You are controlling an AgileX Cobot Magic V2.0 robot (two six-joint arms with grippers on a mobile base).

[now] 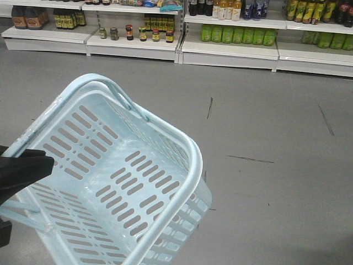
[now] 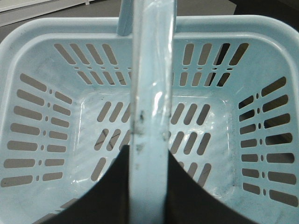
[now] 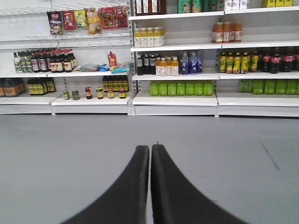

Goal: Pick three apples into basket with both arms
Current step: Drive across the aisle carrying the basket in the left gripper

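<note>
My left claw is pinching the loop handle of the basket, one black finger on each side of the bar. In the left wrist view the bar runs straight up the middle of the frame, with the open mouth directly beyond it. In the front view the basket fills the lower left, tilted, its long axis running from upper left to lower right and its opening turned up and toward the camera. The slotted bottom is bare. My right claw is pressed together on nothing, tips touching, and points level across the grey floor at the shelves of bottles in the upper half of its view. No apples show in any view, so I cannot tell which way they lie from either claw. I judge the free right arm must do the picking, and it will first have to spread. The basket sits off to its left, I think, though its own camera shows none of it.
</note>
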